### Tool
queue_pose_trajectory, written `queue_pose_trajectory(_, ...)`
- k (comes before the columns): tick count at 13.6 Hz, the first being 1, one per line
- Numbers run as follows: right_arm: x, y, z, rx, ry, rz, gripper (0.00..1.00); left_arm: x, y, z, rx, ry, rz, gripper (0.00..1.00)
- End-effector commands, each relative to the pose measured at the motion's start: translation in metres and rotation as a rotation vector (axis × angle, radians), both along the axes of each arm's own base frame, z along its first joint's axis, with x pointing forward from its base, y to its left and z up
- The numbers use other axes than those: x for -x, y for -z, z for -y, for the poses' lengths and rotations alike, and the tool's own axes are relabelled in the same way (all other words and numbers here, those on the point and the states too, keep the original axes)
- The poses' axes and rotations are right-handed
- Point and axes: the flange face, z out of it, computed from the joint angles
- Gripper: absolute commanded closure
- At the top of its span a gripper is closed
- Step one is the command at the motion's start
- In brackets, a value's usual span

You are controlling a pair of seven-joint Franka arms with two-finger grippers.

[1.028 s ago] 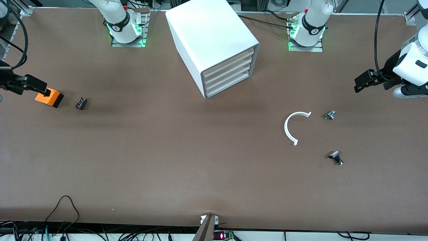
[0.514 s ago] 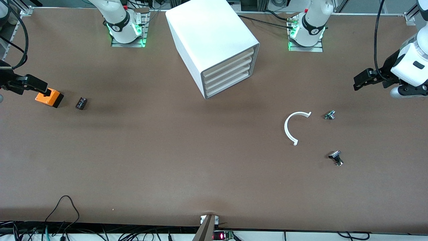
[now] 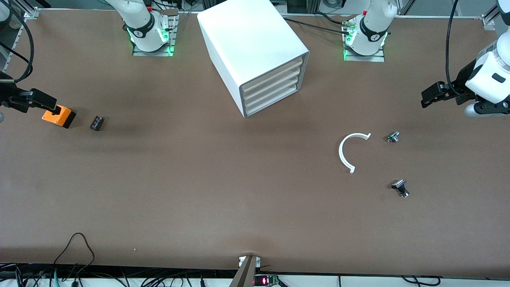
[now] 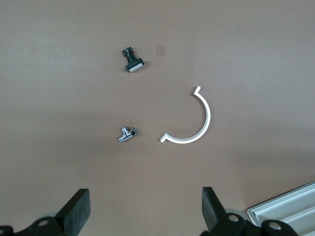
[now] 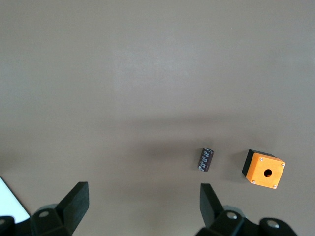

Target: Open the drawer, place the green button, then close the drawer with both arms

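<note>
On the worktop (image 3: 199, 179), at twelve o'clock, we find the white cabinet (image 3: 247, 36), its four drawers (image 3: 271, 85) all shut. The left pincer (image 3: 428, 97) hangs spread and empty at three o'clock. The right pincer (image 3: 40, 101), also spread, hangs at nine o'clock over the orange box (image 3: 59, 116).

The front view looks down from high across the surface (image 3: 199, 191), facing both bases and taking in its whole width. Each wrist view looks steeply down from above its own end. The left wrist view shares the white arc (image 4: 194, 120) (image 3: 346, 151) with the front view; the right shares the orange box (image 5: 264, 169) (image 3: 59, 116).
</note>
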Motion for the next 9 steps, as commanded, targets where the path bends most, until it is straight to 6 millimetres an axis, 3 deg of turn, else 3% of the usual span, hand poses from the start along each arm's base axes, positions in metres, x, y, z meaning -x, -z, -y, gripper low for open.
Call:
queue_pose_trajectory(1,-0.0013,-0.0025,0.0008,0.009,-0.011,-0.009,0.0,-0.0027,-0.0057,-0.0008,0.005,0.016,-0.008,0.0)
queue_pose_trajectory(9,-0.0015,-0.0026,0.0008,0.009,-0.011,-0.007,0.0,-0.0034,-0.0064,0.0001,0.006,0.023,-0.005,0.0)
